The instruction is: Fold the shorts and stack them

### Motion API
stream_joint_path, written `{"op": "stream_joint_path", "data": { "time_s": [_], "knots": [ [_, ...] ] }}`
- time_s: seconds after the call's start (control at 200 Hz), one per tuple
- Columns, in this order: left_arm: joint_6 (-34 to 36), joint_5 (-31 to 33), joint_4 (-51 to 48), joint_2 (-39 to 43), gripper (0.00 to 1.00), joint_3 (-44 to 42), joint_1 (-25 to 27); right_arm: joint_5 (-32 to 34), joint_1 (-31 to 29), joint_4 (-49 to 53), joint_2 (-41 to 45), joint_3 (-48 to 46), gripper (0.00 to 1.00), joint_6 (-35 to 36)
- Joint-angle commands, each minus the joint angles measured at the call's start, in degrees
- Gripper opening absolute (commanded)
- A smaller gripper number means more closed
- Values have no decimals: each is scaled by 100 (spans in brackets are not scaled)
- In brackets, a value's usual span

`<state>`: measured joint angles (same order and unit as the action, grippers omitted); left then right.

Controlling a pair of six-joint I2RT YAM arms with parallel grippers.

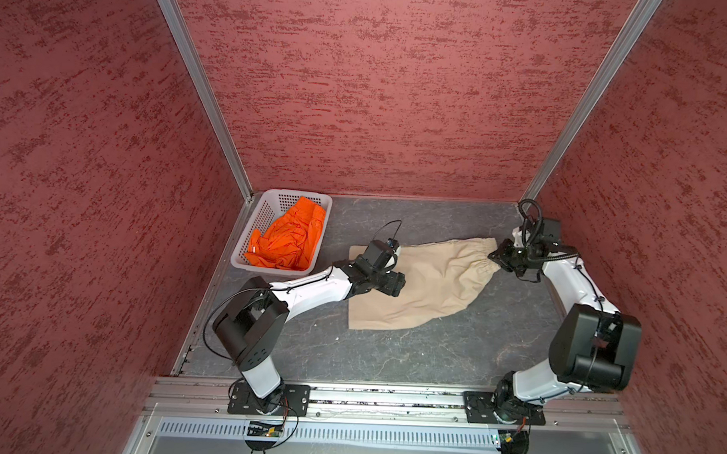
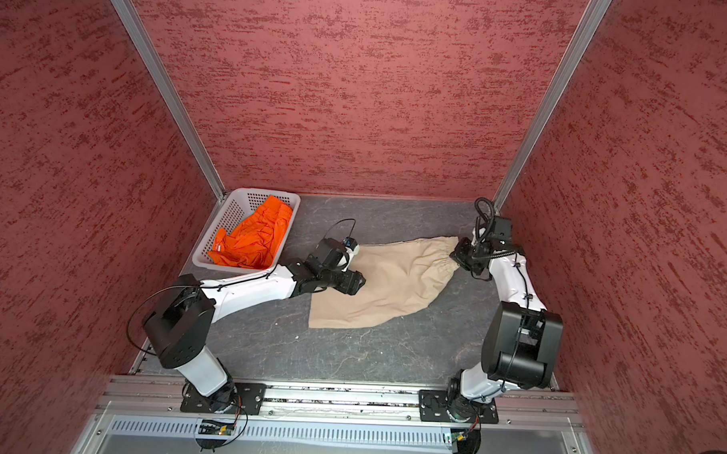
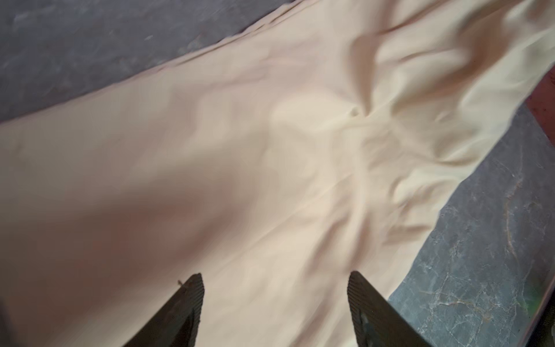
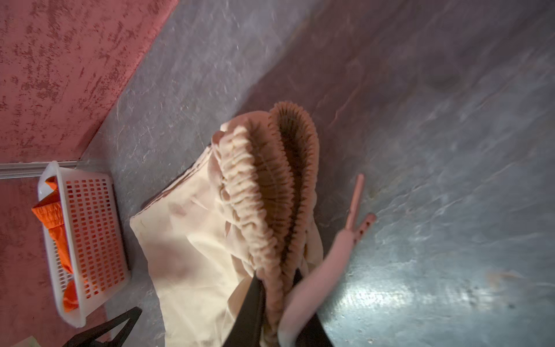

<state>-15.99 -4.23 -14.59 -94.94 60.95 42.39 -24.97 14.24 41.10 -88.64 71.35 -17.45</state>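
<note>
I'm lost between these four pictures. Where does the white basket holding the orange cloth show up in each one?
In a top view: basket in the far left corner of the table, left of the beige shorts.
In a top view: basket in the same far left corner.
Left wrist view: not in it.
Right wrist view: basket beside the shorts, apart from them.
Shared landmark: the beige shorts, in all four.

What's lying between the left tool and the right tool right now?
Only the beige shorts, spread on the table: right tool pinches the waistband, left tool hangs open over the legs. Both top views show it.
</note>
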Motion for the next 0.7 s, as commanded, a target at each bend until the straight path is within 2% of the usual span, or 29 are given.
{"op": "stream_joint_path", "data": {
  "time_s": [0.0, 0.19, 0.466, 0.571, 0.696],
  "knots": [
    [-802, -33, 19, 288, 76, -291, -238, 893, -19, 1246, -63, 907, 15, 729],
    [-1084, -465, 905, 424, 71, -908, -337, 1291, -250, 1760, -258, 2005, 15, 867],
    [-1637, -926, 1964, -328, 63, -1207, -309, 1797, -1299, 1564, -86, 2093, 15, 530],
    [-1778, -822, 2135, -612, 49, -1243, -270, 2117, -1736, 1492, 24, 2054, 15, 404],
    [-1794, -697, 2276, -928, 39, -1219, -199, 2463, -2266, 1353, 144, 1955, 15, 263]
  ]
}}
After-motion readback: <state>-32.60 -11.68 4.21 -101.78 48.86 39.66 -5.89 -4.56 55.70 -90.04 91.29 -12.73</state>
